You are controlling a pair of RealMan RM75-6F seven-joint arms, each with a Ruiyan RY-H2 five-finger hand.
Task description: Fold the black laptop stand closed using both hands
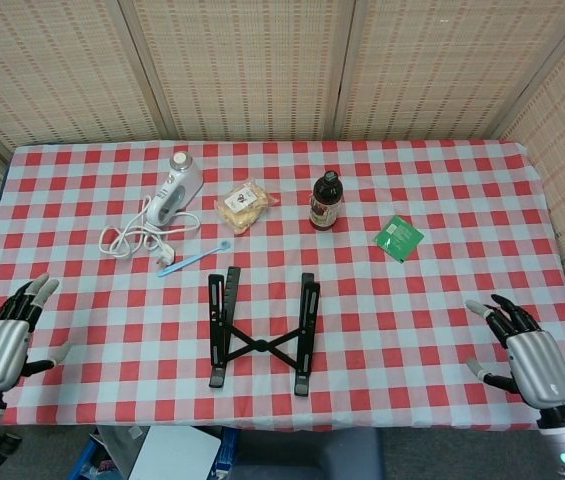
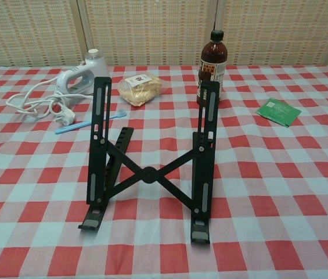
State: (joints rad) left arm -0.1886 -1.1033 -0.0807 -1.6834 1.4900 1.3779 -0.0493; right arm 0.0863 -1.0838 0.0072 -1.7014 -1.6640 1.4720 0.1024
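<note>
The black laptop stand (image 1: pixel 262 330) stands unfolded near the table's front edge, its two rails spread and joined by a crossed brace; the chest view shows the stand (image 2: pixel 149 160) raised and tilted. My left hand (image 1: pixel 4 340) hovers at the front left corner, fingers spread, holding nothing. Over the front right edge my right hand (image 1: pixel 530 357) is likewise spread and empty. Both hands are far from the stand and show only in the head view.
Behind the stand lie a white hand mixer with cord (image 1: pixel 167 205), a blue toothbrush (image 1: pixel 194 258), a snack bag (image 1: pixel 244 204), a dark bottle (image 1: pixel 325 200) and a green packet (image 1: pixel 398 237). Woven screens close off the back.
</note>
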